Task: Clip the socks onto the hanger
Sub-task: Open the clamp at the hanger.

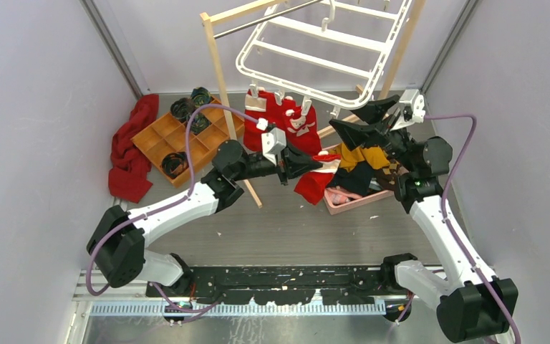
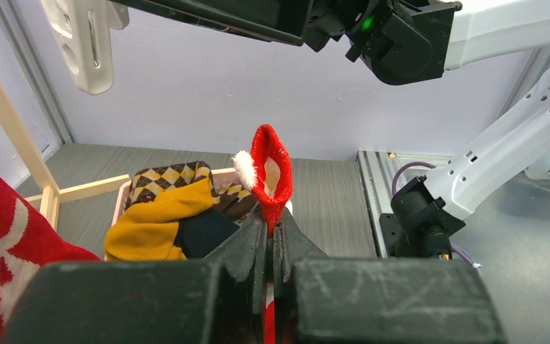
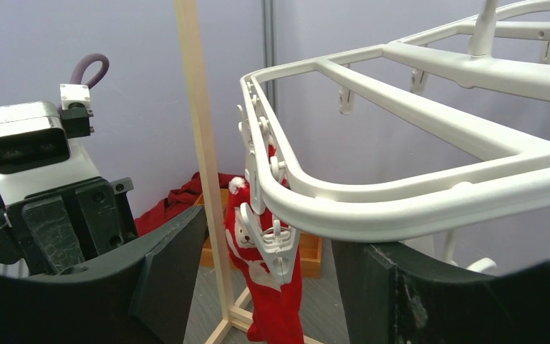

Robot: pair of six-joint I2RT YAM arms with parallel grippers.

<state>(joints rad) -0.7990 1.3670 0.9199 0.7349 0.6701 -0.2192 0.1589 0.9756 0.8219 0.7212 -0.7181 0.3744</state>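
A red sock [image 2: 271, 168] is pinched at the tips of the left end effector [image 2: 273, 233], its cuff standing above them. The right end effector [image 3: 266, 266] is spread, the hanger [image 3: 415, 197] rim just ahead. A free clip [image 3: 344, 99] should be pressed apart first, then the cuff fed deep.

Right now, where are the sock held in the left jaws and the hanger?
sock [image 2: 272, 206]: left wrist view, red fabric under the cuff opening.
hanger [image 3: 401, 211]: right wrist view, near rim of the frame.

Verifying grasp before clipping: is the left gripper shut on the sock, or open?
Shut on it. Left wrist view: the left gripper is pinched closed, with the red sock sticking up from between its fingers.
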